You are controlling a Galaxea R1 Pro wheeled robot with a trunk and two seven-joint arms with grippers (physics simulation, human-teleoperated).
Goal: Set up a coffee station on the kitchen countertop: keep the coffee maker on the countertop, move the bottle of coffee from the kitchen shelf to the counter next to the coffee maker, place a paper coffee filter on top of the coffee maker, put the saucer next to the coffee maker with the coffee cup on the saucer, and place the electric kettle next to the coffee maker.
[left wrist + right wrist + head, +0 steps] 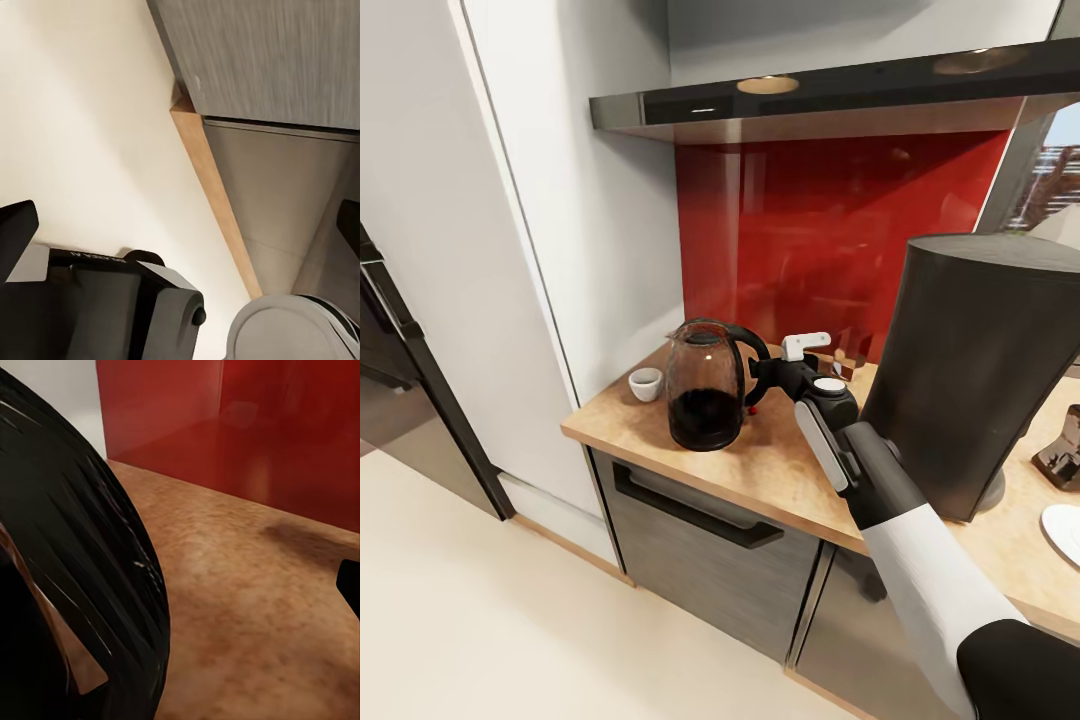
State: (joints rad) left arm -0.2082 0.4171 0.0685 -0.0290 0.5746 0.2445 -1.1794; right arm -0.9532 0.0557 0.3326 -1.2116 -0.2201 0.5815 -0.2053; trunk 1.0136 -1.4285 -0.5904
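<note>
- The electric kettle (705, 385), a rounded clear glass body with a black base and black looped handle, stands upright near the left end of the table (780, 470), with dark liquid in its lower part.
- The kettle's handle (750, 345) faces the right end effector (768, 372), which reaches in at handle height. I cannot tell whether it grips the handle or whether its fingers are apart or together.
- In the right wrist view, the black curve of the kettle handle (82, 577) sits very close to the camera, with the beige tabletop behind it.
- A small white coffee cup (646, 383) stands on the table just left of the kettle, apart from it.
- A tall dark grey cylinder, the coffee maker (970, 370), stands on the table to the right of the arm.
- A white saucer (1063, 530) lies at the far right edge.
- A red splashback (840, 240) backs the table, under a glossy black shelf (840, 90).
- The left end effector (180, 225) points down past the table's edge towards the cream floor (82, 135); its dark fingertips sit wide apart.
</note>
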